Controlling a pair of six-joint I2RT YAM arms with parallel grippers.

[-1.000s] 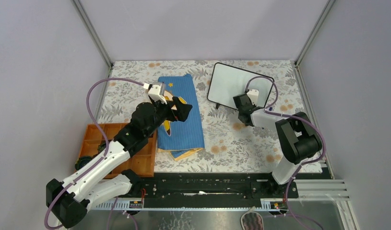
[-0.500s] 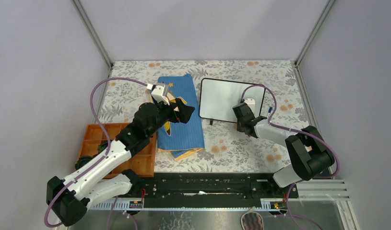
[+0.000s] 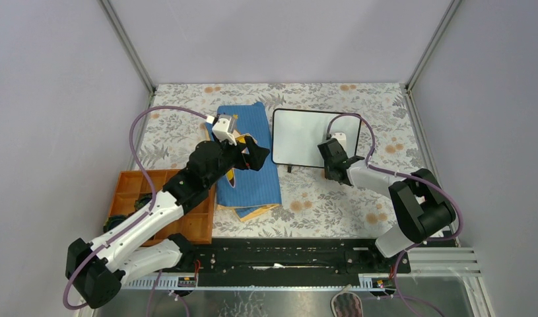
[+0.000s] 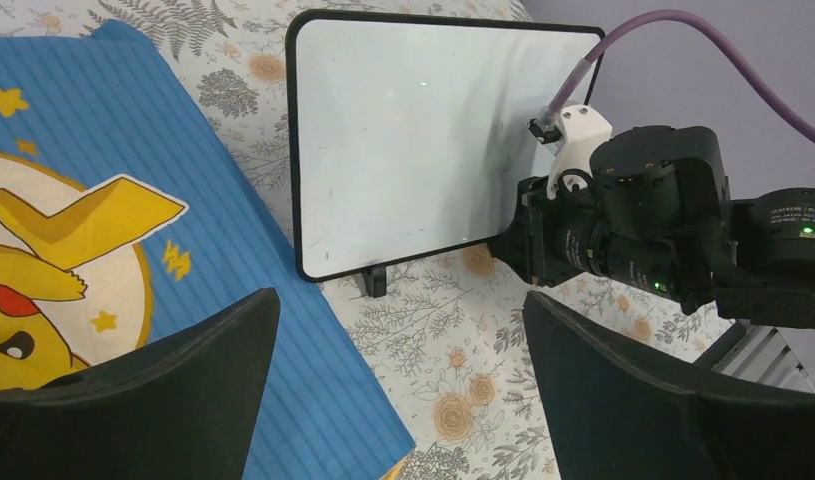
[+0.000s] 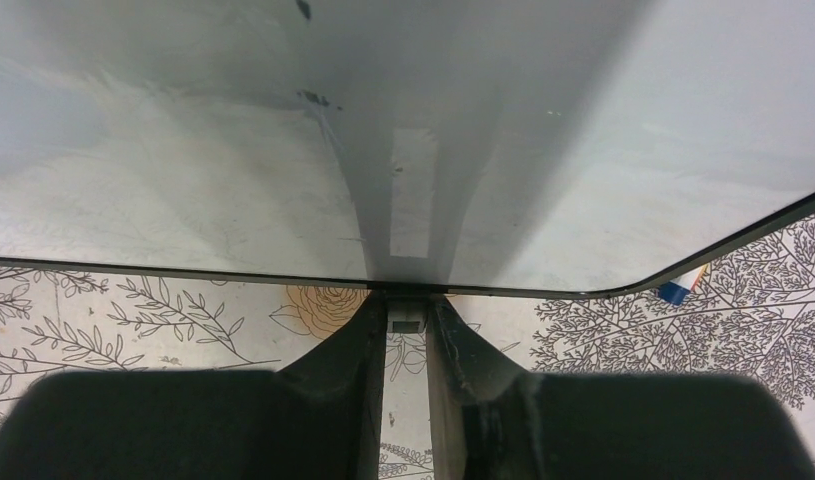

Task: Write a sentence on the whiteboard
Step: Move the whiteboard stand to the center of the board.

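The whiteboard [image 3: 299, 135] stands on the flowered table, right of centre, white with a thin black frame. No blue writing shows on it, only a few small dark specks; it also shows in the left wrist view [image 4: 423, 130] and the right wrist view [image 5: 233, 150]. My right gripper [image 3: 327, 162] is shut on a small foot at the board's lower edge, near its right end [image 5: 407, 320]. My left gripper [image 3: 256, 155] is open and empty, hovering over the blue cloth's right edge, left of the board [image 4: 398, 300].
The blue cartoon-print cloth [image 3: 261, 185] lies left of the board [image 4: 113, 130]. An orange tray [image 3: 131, 191] sits at the near left. A small blue and white object [image 5: 680, 290] peeks from behind the board's right corner. Walls enclose the table.
My right gripper has dragged the whiteboard leftward and turned it square to the table. My left gripper has hardly moved.
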